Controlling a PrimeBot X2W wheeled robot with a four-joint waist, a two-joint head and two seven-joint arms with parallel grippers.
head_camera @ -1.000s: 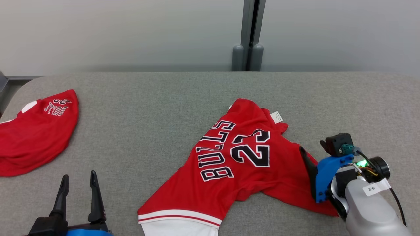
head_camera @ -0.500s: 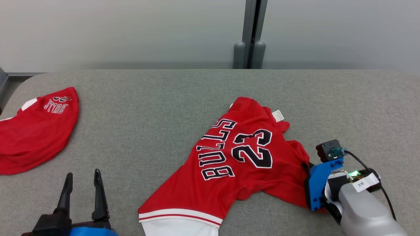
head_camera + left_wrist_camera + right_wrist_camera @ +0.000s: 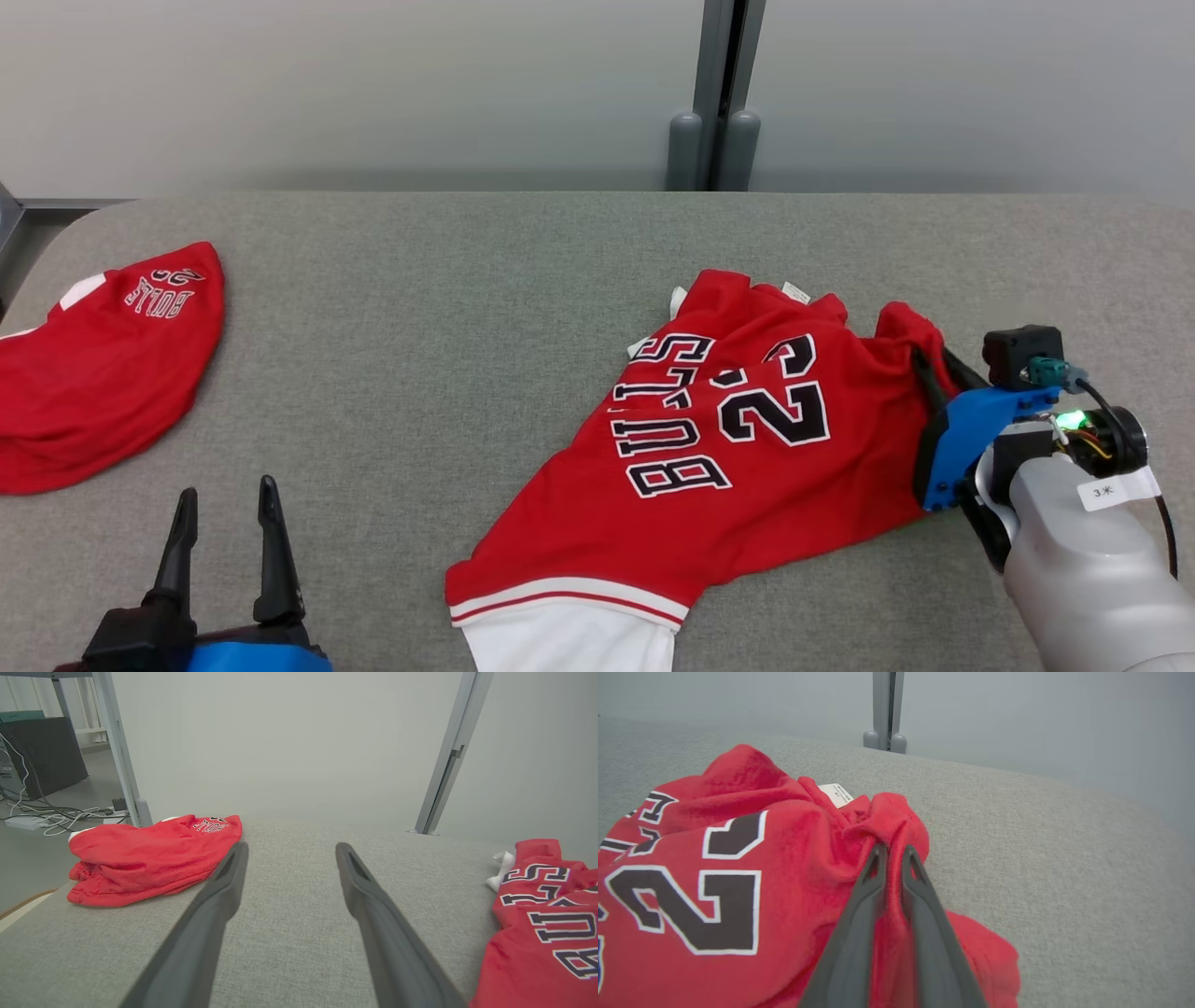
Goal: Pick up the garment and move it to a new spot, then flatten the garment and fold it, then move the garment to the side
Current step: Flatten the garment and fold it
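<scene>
Jersey [image 3: 738, 448] pinched, first move under way

Within the last second the right hand [image 3: 893, 853] narrowed onto the red jersey's edge at 3 o'clock, bunching it and dragging it toward 2 o'clock across the table [image 3: 448, 308], likely starting the relocation. The left hand [image 3: 228, 490] waits wide apart at 7 o'clock. The white hem is cut off at 6 o'clock, and folds hide how deep the grip goes.

My right gripper [image 3: 893, 853], open a second ago, now pinches the edge of the red jersey [image 3: 747, 485], dragging it away from me and bunching it.
</scene>
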